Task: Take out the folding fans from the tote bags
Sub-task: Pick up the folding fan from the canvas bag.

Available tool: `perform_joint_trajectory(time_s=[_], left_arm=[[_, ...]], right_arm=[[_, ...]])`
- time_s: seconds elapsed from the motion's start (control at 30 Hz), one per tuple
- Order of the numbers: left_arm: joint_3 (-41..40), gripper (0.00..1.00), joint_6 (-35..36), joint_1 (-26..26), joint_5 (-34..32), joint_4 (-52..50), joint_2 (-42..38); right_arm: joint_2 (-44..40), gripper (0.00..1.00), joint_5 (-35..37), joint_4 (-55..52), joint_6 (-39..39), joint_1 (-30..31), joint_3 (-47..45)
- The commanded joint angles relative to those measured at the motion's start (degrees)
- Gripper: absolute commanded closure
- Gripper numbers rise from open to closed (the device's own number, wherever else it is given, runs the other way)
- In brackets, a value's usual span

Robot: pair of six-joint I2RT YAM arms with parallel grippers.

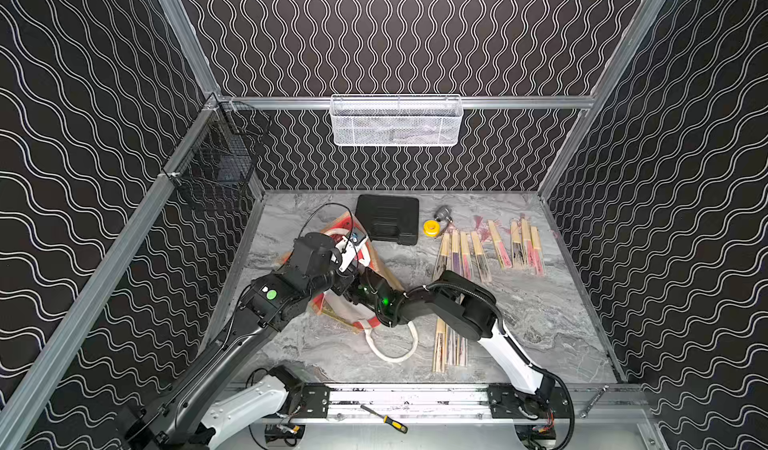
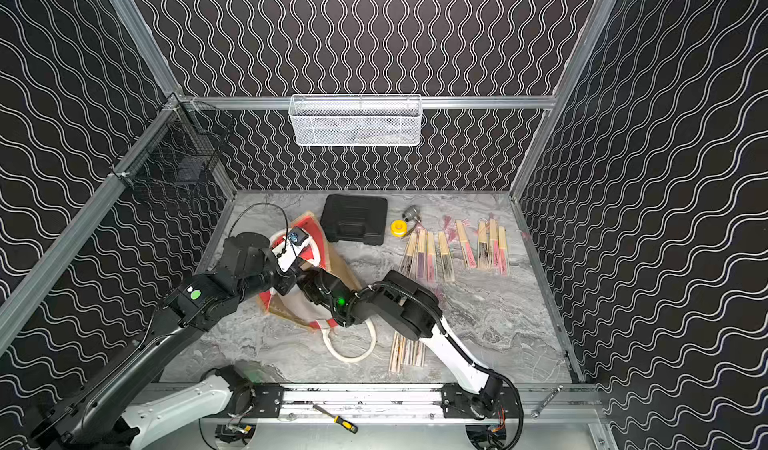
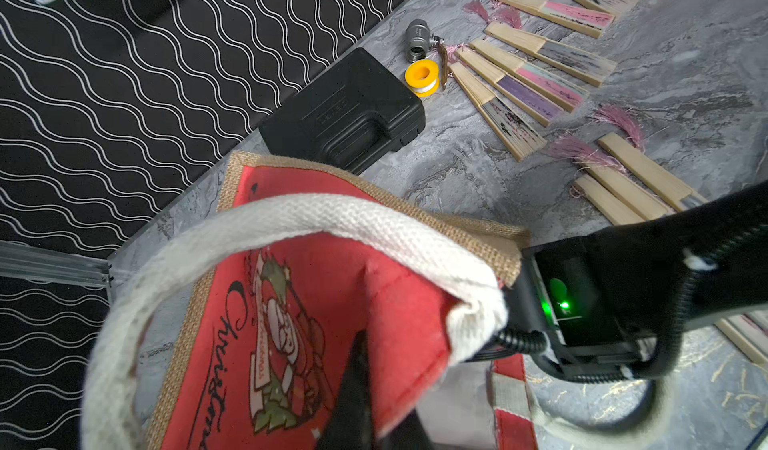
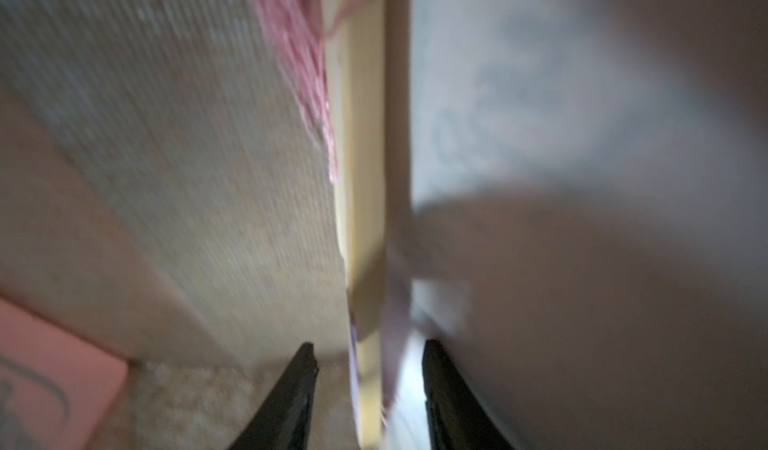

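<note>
- My left gripper [image 3: 361, 369] is pressed together on the tote bag [image 3: 299, 286]. It clamps a fold of the red printed panel, and one white rope handle [image 3: 332, 215] arches over the grip.
- The bag lies on the left half of the bench [image 1: 540, 323] with its mouth turned toward the front edge. Its second handle [image 1: 392, 358] is looped flat on the marble.
- My right gripper [image 4: 368, 346] is inside the bag's mouth — the jaws stand apart with a folding fan [image 4: 361, 178] running between them and a gap on each side. The wrist view is blurred, so I cannot tell whether anything touches. A pink tassel [image 4: 299, 53] lies beside that fan.
- A black case [image 1: 386, 219] sits at the far edge, about mid-bench. A yellow tape roll [image 1: 430, 228] and a metal valve [image 1: 444, 214] are just to its right.
- Outside the bag, a row of fans [image 1: 481, 256] lies toward the far right corner. A bunch of fans [image 1: 451, 346] lies near the front edge — partly under my right arm.
</note>
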Motion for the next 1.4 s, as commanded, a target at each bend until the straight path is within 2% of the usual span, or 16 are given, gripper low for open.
perform_joint_trajectory(time_s=[0.0, 0.17, 0.3, 0.37, 0.53, 0.7, 0.93, 1.13, 1.23, 1.37], left_arm=[[0.6, 1.0, -1.3, 0.0, 6.6, 2.8, -0.2], [0.3, 1.0, -1.6, -0.1, 10.3, 3.2, -0.3], [0.7, 1.0, -1.8, -0.1, 13.9, 2.8, 0.5], [0.4, 1.0, -1.8, -0.1, 15.0, 3.1, 0.5], [0.4, 1.0, -1.8, -0.2, 12.2, 3.0, 0.2], [0.0, 1.0, -2.2, -0.4, 7.7, 3.2, -0.2], [0.8, 1.0, -3.6, -0.3, -0.3, 2.4, 1.5], [0.9, 1.0, -3.9, -0.3, -2.2, 2.9, 2.0], [0.8, 1.0, -3.7, -0.3, -1.9, 3.0, 1.8], [0.6, 1.0, -3.8, -0.3, -2.5, 3.1, 1.0]], right_arm=[[2.9, 0.57, -0.4, -1.5, 1.7, -1.2, 3.4], [5.1, 0.61, -2.2, 2.1, -1.7, -2.2, 6.3], [6.4, 0.67, -7.0, 5.7, -4.6, -2.9, 8.9], [6.4, 0.7, -10.3, 3.6, -5.6, -3.5, 10.7], [2.4, 0.88, -10.2, 4.2, -8.6, -4.8, 6.2], [-4.2, 1.0, -11.0, 8.0, -12.1, -4.8, -2.6], [-16.9, 1.0, -11.0, 8.5, -20.0, -3.3, -15.0], [-21.8, 1.0, -12.6, 2.7, -26.0, 0.1, -17.1], [-25.4, 1.0, -10.9, -3.4, -33.5, 2.8, -17.7], [-30.1, 1.0, -5.1, -12.9, -43.8, 6.1, -18.8]])
